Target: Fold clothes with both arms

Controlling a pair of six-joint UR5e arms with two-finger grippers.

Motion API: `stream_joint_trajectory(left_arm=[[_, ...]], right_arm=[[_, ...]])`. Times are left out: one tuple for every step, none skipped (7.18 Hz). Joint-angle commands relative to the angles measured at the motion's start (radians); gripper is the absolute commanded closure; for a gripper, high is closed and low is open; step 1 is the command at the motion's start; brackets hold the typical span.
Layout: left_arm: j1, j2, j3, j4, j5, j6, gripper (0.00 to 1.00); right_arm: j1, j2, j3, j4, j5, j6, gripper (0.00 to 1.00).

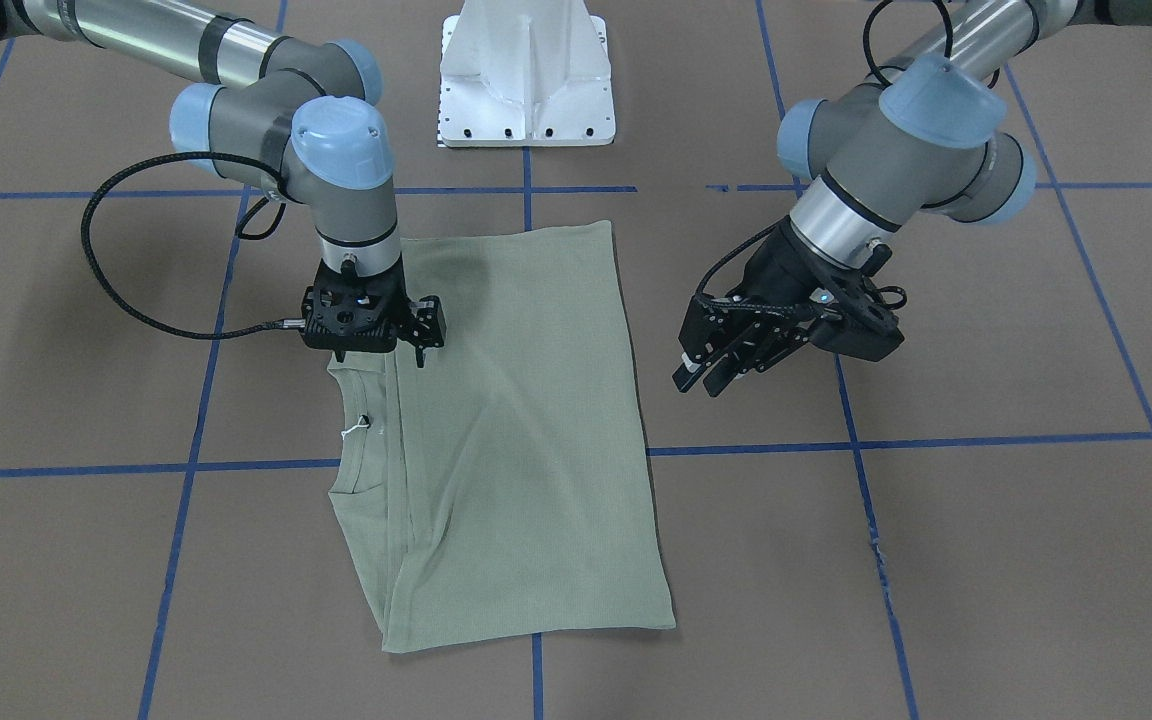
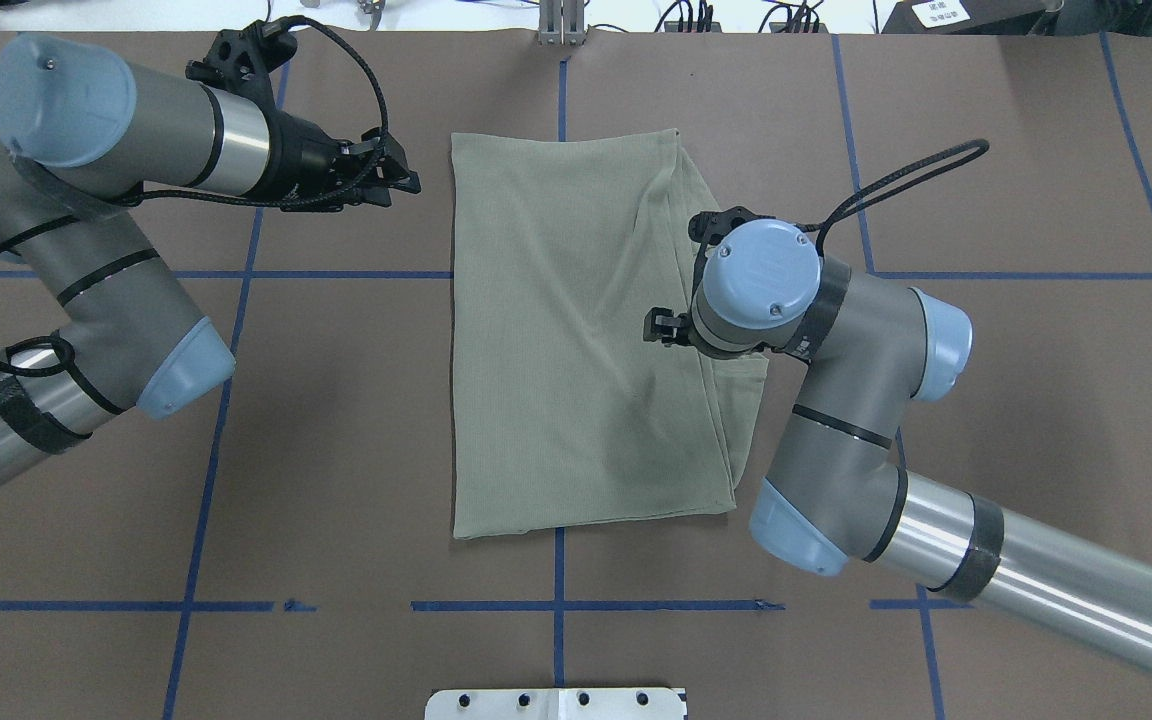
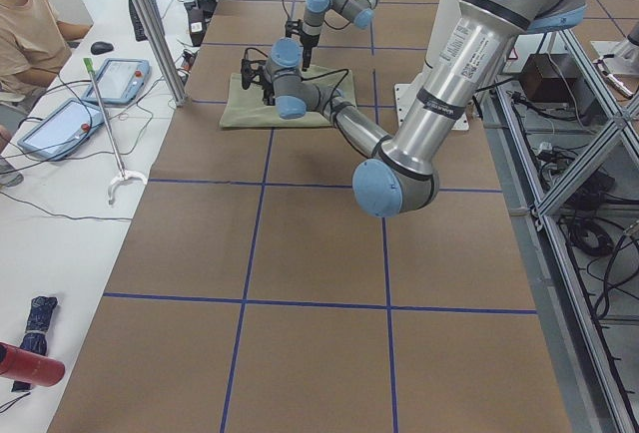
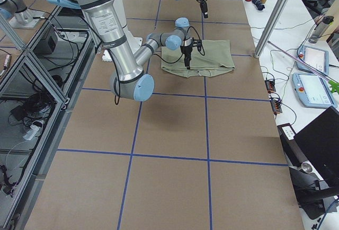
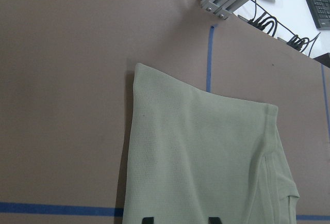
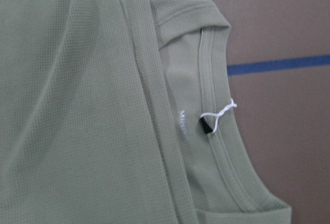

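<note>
Shirt [image 1: 526, 430]: sage-green knit, flat on the brown table [image 1: 936, 550] between the two arms, with its collar [image 6: 219, 146] and white tag string [image 6: 219, 113] at the end under the right arm. Condition: folded in half with the hem brought up to the collar, making a wide rectangle; judged part-folded, with a fold or two left to do. Right gripper [image 1: 376, 330]: pointing down over the collar end, near or on the cloth; fingers fully open. Left gripper [image 1: 701, 380]: beside the folded edge, clear of the shirt, fingers apart, holding nothing.
</note>
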Motion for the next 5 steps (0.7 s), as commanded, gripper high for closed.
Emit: stream_joint_trajectory(left_arm=[[0.001, 0.004, -0.001, -0.001, 0.0, 0.011, 0.55], [0.002, 0.004, -0.002, -0.001, 0.003, 0.011, 0.55], [0.004, 0.004, -0.006, -0.001, 0.006, 0.01, 0.55], [0.005, 0.004, -0.009, -0.001, 0.013, 0.008, 0.55], [0.008, 0.004, -0.009, -0.002, 0.015, 0.008, 0.55]], right_arm=[[-0.106, -0.075, 0.106, 0.068, -0.081, 0.366, 0.0], [-0.166, -0.121, 0.182, 0.058, -0.119, 0.482, 0.0], [-0.226, -0.169, 0.225, 0.058, -0.173, 0.598, 0.0], [-0.261, -0.2, 0.233, 0.058, -0.196, 0.69, 0.0], [-0.269, -0.217, 0.236, 0.057, -0.199, 0.736, 0.0]])
